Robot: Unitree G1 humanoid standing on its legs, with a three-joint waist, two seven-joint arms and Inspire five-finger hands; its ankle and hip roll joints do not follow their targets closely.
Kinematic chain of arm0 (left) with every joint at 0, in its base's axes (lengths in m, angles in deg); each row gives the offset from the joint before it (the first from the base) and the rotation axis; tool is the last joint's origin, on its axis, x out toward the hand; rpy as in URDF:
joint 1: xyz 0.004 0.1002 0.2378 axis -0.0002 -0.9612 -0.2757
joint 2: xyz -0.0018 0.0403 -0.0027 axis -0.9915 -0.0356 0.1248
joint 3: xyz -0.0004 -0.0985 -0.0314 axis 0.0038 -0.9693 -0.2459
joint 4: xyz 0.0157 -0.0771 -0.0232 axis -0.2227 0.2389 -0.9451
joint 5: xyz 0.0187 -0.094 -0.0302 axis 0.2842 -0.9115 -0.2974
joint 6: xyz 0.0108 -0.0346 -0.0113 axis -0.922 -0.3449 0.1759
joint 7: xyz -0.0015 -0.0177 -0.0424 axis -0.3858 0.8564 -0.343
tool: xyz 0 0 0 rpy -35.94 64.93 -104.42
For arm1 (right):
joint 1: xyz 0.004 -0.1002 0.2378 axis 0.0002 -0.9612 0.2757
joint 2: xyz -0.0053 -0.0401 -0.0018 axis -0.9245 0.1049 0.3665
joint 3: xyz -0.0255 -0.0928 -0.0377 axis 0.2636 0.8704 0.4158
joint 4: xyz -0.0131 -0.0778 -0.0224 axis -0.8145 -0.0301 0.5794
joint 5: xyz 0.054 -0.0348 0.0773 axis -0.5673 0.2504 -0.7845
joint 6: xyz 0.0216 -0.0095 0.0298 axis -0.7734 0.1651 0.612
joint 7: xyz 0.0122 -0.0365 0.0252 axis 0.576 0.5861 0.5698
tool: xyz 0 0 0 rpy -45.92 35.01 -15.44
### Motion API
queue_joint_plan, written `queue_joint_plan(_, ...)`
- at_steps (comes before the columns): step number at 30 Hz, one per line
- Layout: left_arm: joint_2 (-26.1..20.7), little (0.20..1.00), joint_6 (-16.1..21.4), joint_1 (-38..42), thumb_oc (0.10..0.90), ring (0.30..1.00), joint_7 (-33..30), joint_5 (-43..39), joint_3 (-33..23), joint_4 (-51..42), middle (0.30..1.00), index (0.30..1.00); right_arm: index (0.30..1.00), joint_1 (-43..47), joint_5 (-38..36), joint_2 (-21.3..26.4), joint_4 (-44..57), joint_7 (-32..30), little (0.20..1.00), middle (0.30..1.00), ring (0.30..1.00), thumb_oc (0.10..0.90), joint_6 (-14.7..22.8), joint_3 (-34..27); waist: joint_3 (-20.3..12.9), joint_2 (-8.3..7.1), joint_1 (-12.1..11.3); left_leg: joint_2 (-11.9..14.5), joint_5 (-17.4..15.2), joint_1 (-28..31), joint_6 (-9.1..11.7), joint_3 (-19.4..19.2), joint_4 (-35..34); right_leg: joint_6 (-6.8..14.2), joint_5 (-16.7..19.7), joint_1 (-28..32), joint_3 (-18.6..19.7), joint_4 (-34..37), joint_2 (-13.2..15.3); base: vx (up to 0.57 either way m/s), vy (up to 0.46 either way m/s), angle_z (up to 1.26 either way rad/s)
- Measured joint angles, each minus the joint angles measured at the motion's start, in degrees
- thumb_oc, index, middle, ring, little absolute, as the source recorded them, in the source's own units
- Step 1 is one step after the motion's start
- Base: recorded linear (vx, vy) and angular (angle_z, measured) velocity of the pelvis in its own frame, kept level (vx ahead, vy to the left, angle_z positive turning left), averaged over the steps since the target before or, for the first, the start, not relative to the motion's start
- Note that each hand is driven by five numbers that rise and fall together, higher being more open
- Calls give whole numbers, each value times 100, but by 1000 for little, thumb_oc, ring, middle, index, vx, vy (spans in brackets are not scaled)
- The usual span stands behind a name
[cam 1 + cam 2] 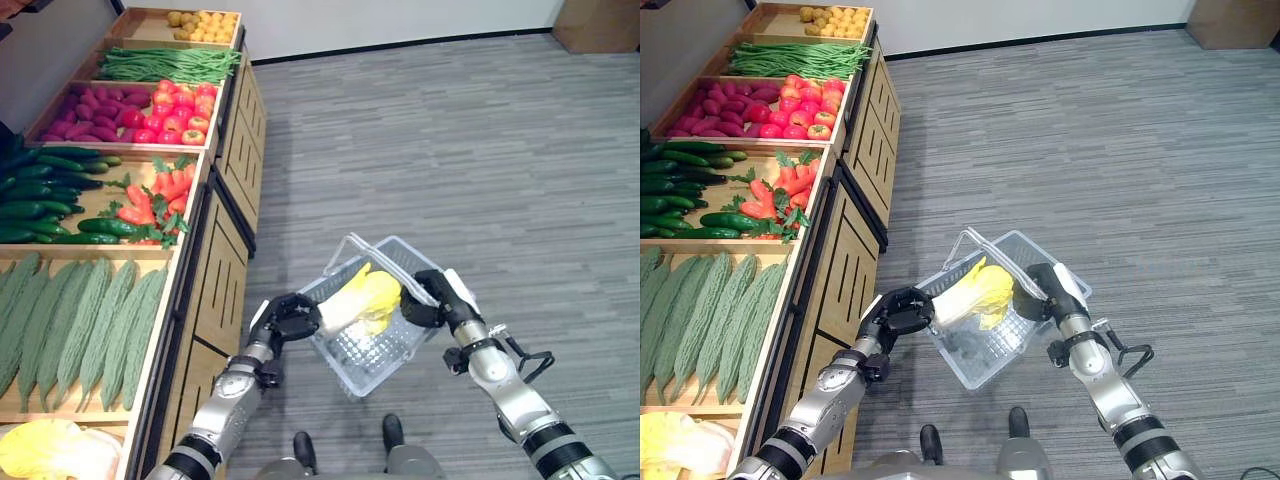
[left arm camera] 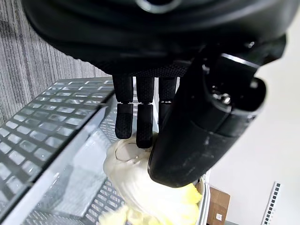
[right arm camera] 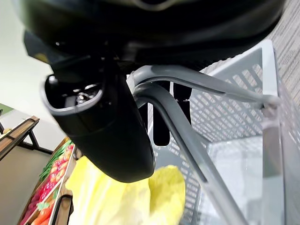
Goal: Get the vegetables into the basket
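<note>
Holding a clear plastic basket (image 1: 375, 350) over the grey carpet floor (image 1: 450, 150), the right hand (image 1: 428, 298) has its fingers (image 3: 161, 126) curled round the grey wire handles (image 3: 187, 117), clamped on them at the basket's right rim. Basket hangs tilted, just beside the front of the wooden produce stand (image 1: 215, 270).

Left hand (image 1: 290, 318) is at the basket's left rim w/ a yellow-white cabbage (image 1: 362, 298). Its fingers (image 2: 140, 122) and thumb pinch the cabbage's pale stem end; the left wrist view shows fingertips touching the white base, thumb on the other side. The cabbage lies across the basket's open top, stem end at the left rim, yellow leaves reaching towards the right hand, partly down inside. Basket's mesh bottom below it looks bare, as far as can be seen.

On the stand, front to back: another pale cabbage (image 1: 45, 450) at the near corner, then a bin of bumpy bitter gourds (image 1: 75, 320), then dark green cucumbers (image 1: 45, 195) next to carrots (image 1: 155, 200) w/ green tops. Behind those, purple sweet potatoes (image 1: 90, 115) beside red tomatoes (image 1: 180, 112), then long green beans (image 1: 170, 65), and small potatoes (image 1: 205, 25) in the far bin.

A brown cardboard box (image 1: 600, 25) sits on the floor at the far right, by the white wall.
</note>
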State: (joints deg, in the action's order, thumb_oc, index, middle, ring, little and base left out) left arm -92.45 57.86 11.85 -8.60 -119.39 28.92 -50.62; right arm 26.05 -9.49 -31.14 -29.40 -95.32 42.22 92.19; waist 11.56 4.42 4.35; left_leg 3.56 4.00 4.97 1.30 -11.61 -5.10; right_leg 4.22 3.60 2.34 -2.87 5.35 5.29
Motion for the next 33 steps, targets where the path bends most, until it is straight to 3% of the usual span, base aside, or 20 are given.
queue_joint_plan(1, 67, 739, 0, 1, 714, 739, -102, 52, -38, 104, 739, 739, 300, -81, 0, -6, 184, 23, 300, 300, 300, 400, 1, 41, 3, -4, 6, 6, 0, 0, 0, -6, 0, 14, -10, -4, 9, 0, -7, 0, 0, 0)
queue_joint_plan(3, 146, 1000, 7, 37, 900, 1000, -246, 137, -51, 305, 1000, 1000, 300, -86, 1, -15, 298, 18, 300, 300, 300, 400, 2, 77, 3, -5, 25, 12, 1, -2, 1, -12, 0, 14, -10, -13, 18, 0, -13, -12, -5, -2)
queue_joint_plan(20, 273, 1000, -7, 237, 900, 1000, -710, 730, -34, 507, 1000, 1000, 300, -88, -85, -102, 420, -34, 300, 300, 300, 400, 34, 457, 9, -150, 74, 27, 0, 9, 4, -36, 1, -13, 11, -14, 42, -3, -27, 0, 0, 0)
queue_joint_plan(27, -749, 1000, -36, -290, 900, 1000, -86, 715, -127, -1259, 1000, 1000, 300, -394, -17, -171, -97, -140, 300, 300, 300, 400, 38, -241, 7, -158, -159, 26, 0, 74, 7, 28, 0, -44, 32, 93, -44, -25, -20, -7, 5, 6)
queue_joint_plan(29, -1064, 1000, 41, -799, 900, 1000, 266, 694, -513, -1640, 1000, 1000, 300, -551, 35, -299, -579, -179, 300, 300, 300, 400, 75, -688, -15, -163, -236, 23, -5, 78, 16, 87, -2, -40, 22, 131, -91, -25, -15, -10, 8, 10)
queue_joint_plan(33, -1145, 1000, 87, -1390, 900, 1000, 475, 598, -765, -1545, 1000, 1000, 300, -694, -3, -472, -1215, -308, 300, 300, 300, 400, 14, -1113, -30, -173, -282, 17, -5, 92, 17, 135, -1, -45, 10, 169, -133, -25, -11, -10, 6, 6)
